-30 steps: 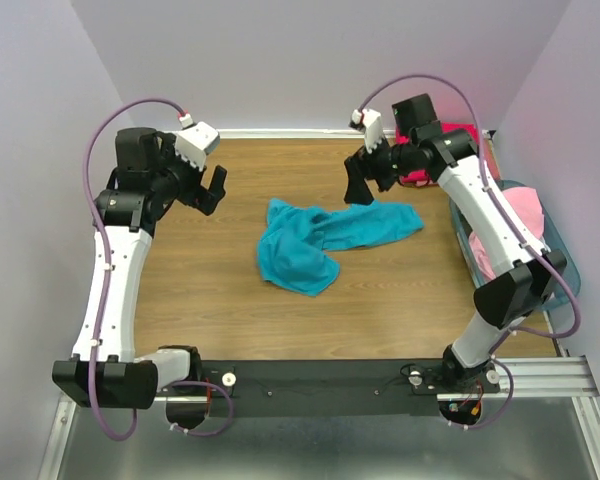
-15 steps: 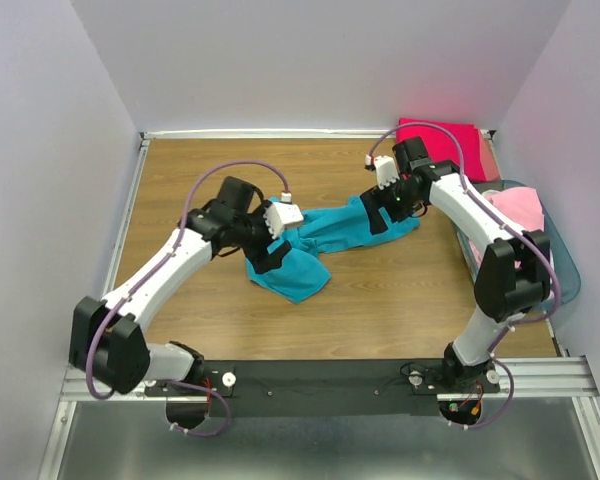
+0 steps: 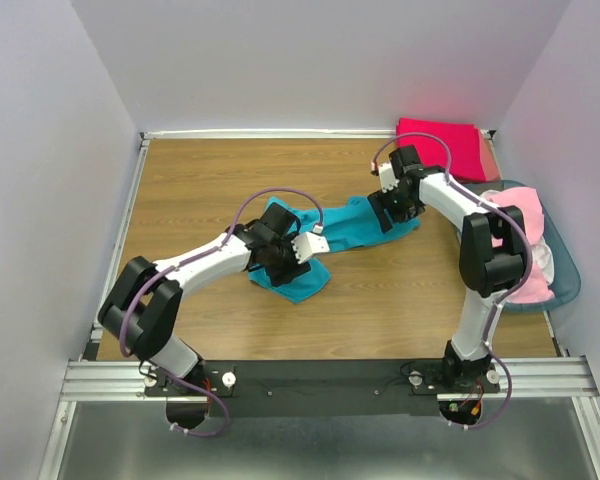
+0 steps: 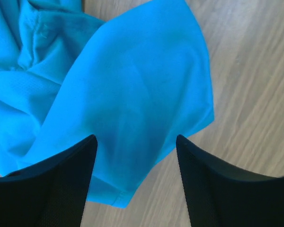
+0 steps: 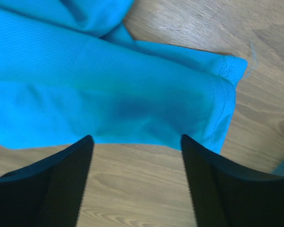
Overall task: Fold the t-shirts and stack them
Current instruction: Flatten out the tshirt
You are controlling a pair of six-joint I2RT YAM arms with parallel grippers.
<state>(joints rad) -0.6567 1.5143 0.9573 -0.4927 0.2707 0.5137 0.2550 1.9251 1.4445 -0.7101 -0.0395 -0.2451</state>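
Teal t-shirt [image 3: 335,228] lies crumpled. Left gripper [image 4: 135,142] spread over its near corner, right gripper [image 5: 136,139] spread over right hem. Likely grasp step; next: pinch both, stretch flat.

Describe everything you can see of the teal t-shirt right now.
The teal t-shirt lies crumpled and unfolded on the wooden table, stretched in a band from near left to far right. It is thin, plain, finely knit cloth, with a stitched hem at its right end. The left gripper straddles a smooth flap at its near-left corner, the right gripper its hemmed end. Both stand open, the cloth not yet pinched. Whether the fingers touch it I cannot tell.
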